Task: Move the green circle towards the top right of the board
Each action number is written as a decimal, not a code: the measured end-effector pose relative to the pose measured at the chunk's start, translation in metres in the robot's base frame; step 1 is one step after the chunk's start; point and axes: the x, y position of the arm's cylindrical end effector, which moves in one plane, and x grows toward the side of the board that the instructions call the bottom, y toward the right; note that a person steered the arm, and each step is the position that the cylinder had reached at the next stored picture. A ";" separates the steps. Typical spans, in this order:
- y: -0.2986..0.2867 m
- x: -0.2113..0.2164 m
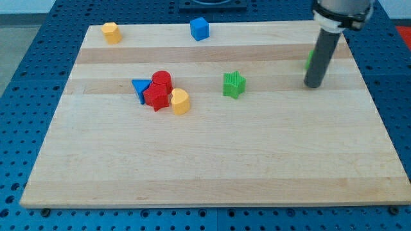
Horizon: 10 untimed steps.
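Observation:
The green circle [309, 59] shows only as a sliver near the board's right edge, mostly hidden behind my rod. My tip [313, 85] rests on the board just below and in front of it, at the view's upper right. A green star [234, 84] lies near the middle of the board, well to the left of my tip.
A blue triangle [139, 88], a red cylinder [161, 79], a red star [156, 97] and a yellow heart [180, 101] cluster at the left middle. A yellow hexagon [112, 32] sits at the top left, a blue cube [200, 28] at the top middle. The wooden board [212, 160] lies on a blue table.

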 end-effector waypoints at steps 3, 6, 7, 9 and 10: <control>0.027 -0.083; -0.022 -0.033; -0.026 -0.084; -0.027 -0.087; -0.025 -0.062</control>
